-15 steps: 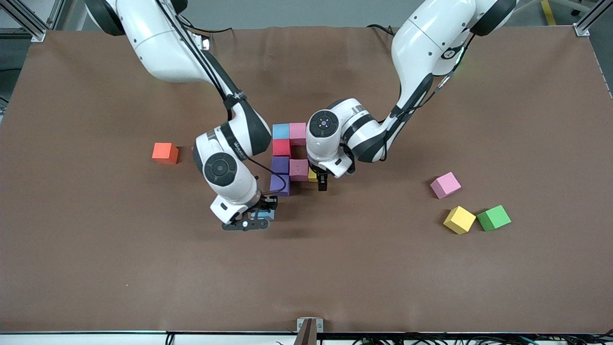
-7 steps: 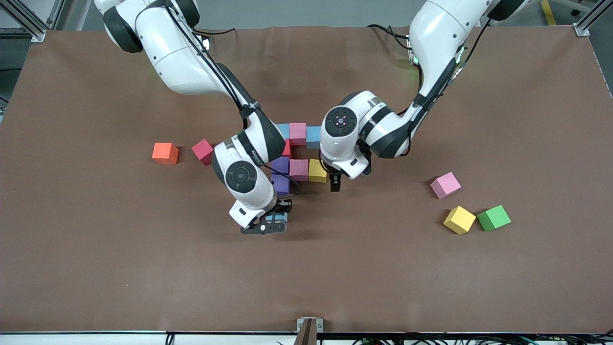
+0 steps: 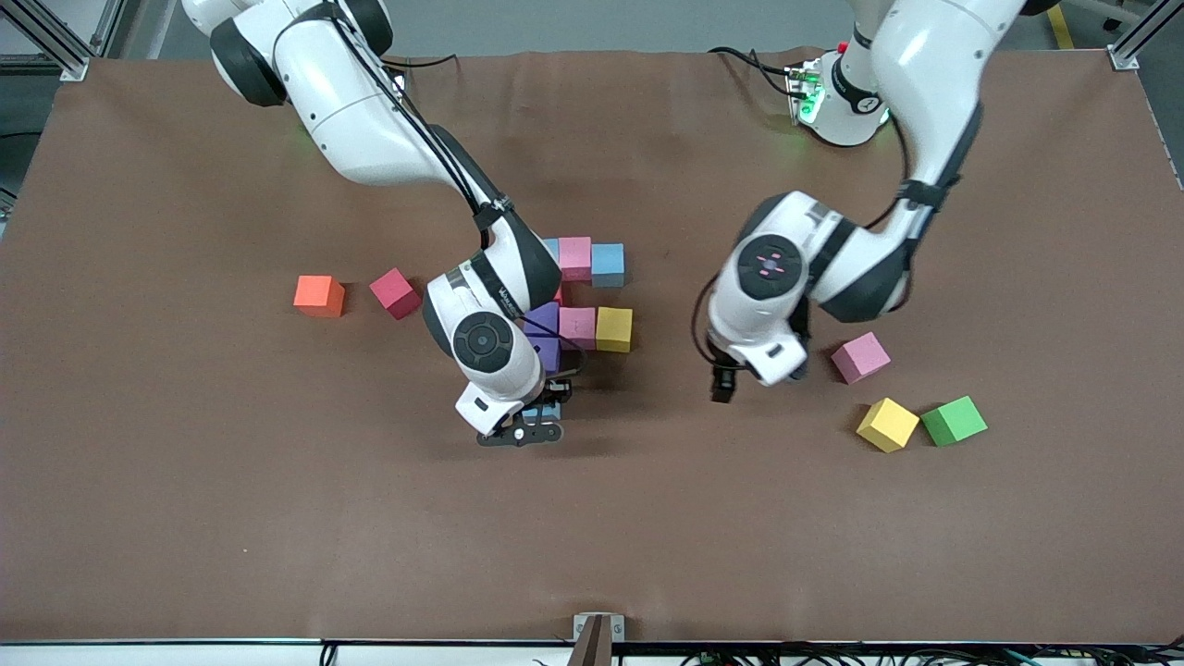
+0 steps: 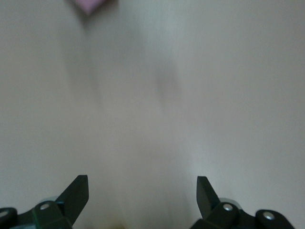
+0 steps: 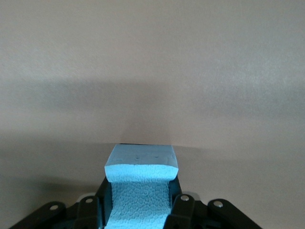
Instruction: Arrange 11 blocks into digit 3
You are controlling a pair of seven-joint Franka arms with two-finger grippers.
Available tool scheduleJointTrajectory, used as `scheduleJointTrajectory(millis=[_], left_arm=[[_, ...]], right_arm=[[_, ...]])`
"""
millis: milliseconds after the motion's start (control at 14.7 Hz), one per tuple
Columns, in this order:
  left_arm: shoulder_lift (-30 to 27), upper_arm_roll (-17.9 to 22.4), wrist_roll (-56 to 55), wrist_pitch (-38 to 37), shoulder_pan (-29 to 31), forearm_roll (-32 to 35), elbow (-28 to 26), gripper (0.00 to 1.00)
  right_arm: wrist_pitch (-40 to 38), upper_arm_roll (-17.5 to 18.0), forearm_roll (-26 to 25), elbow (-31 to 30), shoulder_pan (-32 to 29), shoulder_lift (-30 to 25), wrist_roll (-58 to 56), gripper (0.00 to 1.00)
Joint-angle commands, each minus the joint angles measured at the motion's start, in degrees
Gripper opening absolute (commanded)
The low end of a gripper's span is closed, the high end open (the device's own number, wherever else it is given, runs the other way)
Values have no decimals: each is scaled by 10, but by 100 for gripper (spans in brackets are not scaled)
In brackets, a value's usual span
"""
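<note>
While the right gripper [image 3: 536,418] pinches a blue block [image 5: 141,186] over the desk [image 3: 277,518] beside the purple blocks [image 3: 544,335], the left gripper [image 3: 722,388], fingers [image 4: 76,193] spread and empty, hangs over bare desk between the partial digit 3 [image 3: 583,296] and a loose pink block [image 3: 860,357]. A yellow block [image 3: 887,425] touches a green cube [image 3: 954,420].

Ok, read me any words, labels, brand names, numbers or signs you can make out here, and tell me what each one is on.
Small white lettering runs along the dark band of the right arm near its wrist: too small to read.
No text shows on the blocks, the orange cube, the green cube or the table.
Neither wrist view shows any text.
</note>
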Motion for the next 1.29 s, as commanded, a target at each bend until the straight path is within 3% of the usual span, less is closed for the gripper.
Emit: scheduleJointTrajectory(millis=[0,136,408,748,1224], left_arm=[[-29,-53,122,-26,99,-10,-25,100],[-27,-81,179,-27,162,-3,-25,100],[-20,-81,276,-23,220,43,-25,100],[3,-79,366,-5,260,60,-24,100],[64,-78,386,69,286,135,-21,100]], right_arm=[[-2,-5,2,-20,4,-6,9,0],[-2,-6,1,-23,10,-6,15,0],[-2,-12,-11,-38,19,-10,42,0],[-2,-13,-15,-58,19,-21,52,0],[-4,-13,-21,-59,24,-21,60,0]])
